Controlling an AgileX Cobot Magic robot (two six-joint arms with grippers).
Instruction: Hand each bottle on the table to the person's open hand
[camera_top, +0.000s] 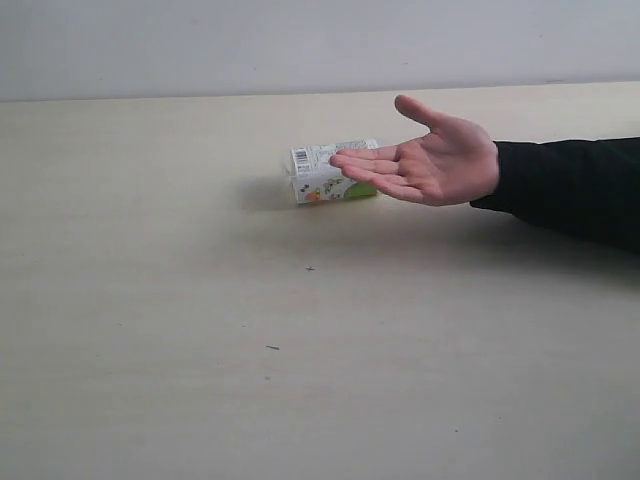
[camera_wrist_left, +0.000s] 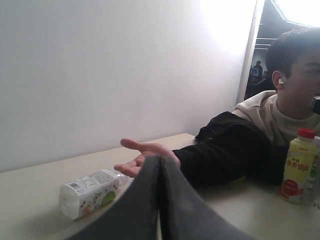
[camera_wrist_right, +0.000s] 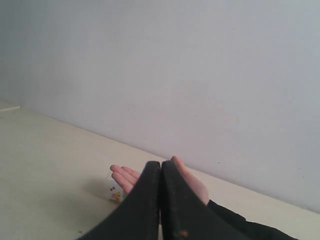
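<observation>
- Exterior view: a squarish white-labelled plastic bottle (camera_top: 318, 172) is seen lying on its side on the pale beige matte table (camera_top: 200, 350). It lies just behind the fingertips of the person's open hand (camera_top: 430, 165), which is held palm up on a black-sleeved arm (camera_top: 570, 185). Whether hand and bottle touch cannot be determined. Neither gripper is shown here.
- Left wrist view: the left gripper (camera_wrist_left: 160, 160) is shown with its dark jaws pressed together and nothing held between them. The lying bottle (camera_wrist_left: 92, 192) is seen beyond it, near the open hand (camera_wrist_left: 145, 156). A yellow plastic bottle with a red cap (camera_wrist_left: 298, 167) is seen standing upright beyond the sleeve, well apart from the gripper.
- Right wrist view: the right gripper (camera_wrist_right: 161, 165) is likewise shown fully closed and empty. The hand (camera_wrist_right: 126, 177) is partly hidden behind it, and only a corner of the lying bottle (camera_wrist_right: 114, 191) is visible.
- Step in hand: no bottle is gripped, so a pick-up is judged to be pending, with the lying bottle the likely candidate.
- Next move: one gripper is to be opened, lowered across the bottle's body and closed. The bottle is then to be carried to the palm, and the nearby fingers are to be avoided.
</observation>
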